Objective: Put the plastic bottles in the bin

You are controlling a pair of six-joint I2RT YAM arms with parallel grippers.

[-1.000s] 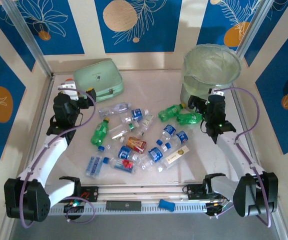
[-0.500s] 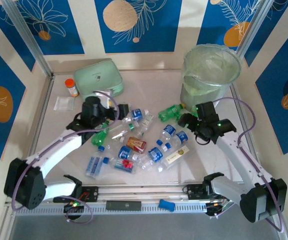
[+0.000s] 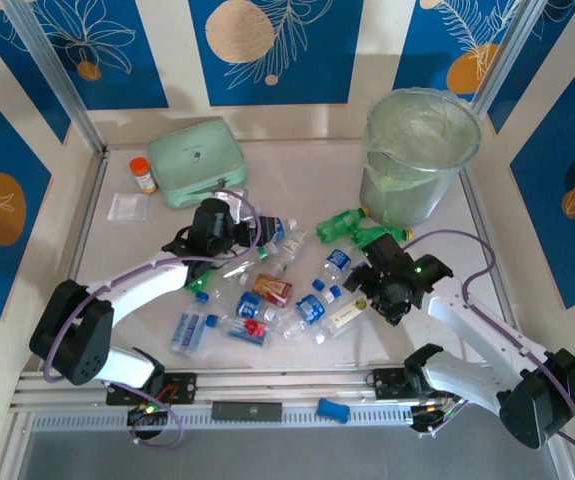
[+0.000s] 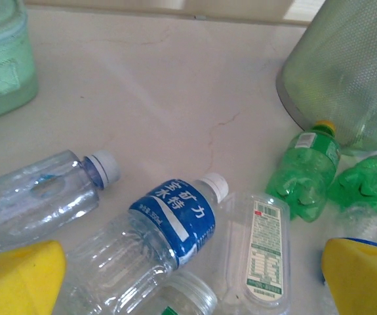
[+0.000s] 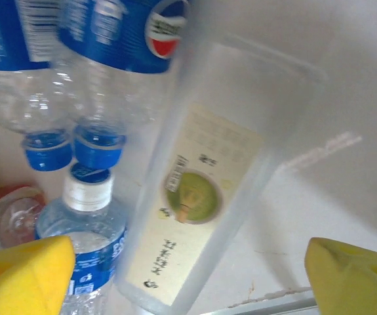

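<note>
Right wrist view: the right gripper (image 5: 187, 279) has its 2 yellow fingertips (image 5: 21, 275) wide apart at the lower corners of the frame. They stand either side of a flat clear bottle (image 5: 191, 197) with a cream label, and neither pad is seen touching it. At upper left, 2 blue-labelled bottles (image 5: 90, 39) lie with their caps pointing down-frame.

Left wrist view: the left gripper (image 4: 188, 279) is also open, holding nothing, its pads at the lower corners. Between them lies a blue-banded bottle (image 4: 168, 226), with 2 green bottles (image 4: 309, 170) at right, just beside the bin (image 4: 345, 65) at upper right.

Top external view: the plastic bottles (image 3: 310, 308) lie scattered across the centre of the table (image 3: 297, 185), none seen inside the bin at upper right. A mint case (image 3: 202, 160) and an orange-capped jar (image 3: 143, 174) sit at upper left.
</note>
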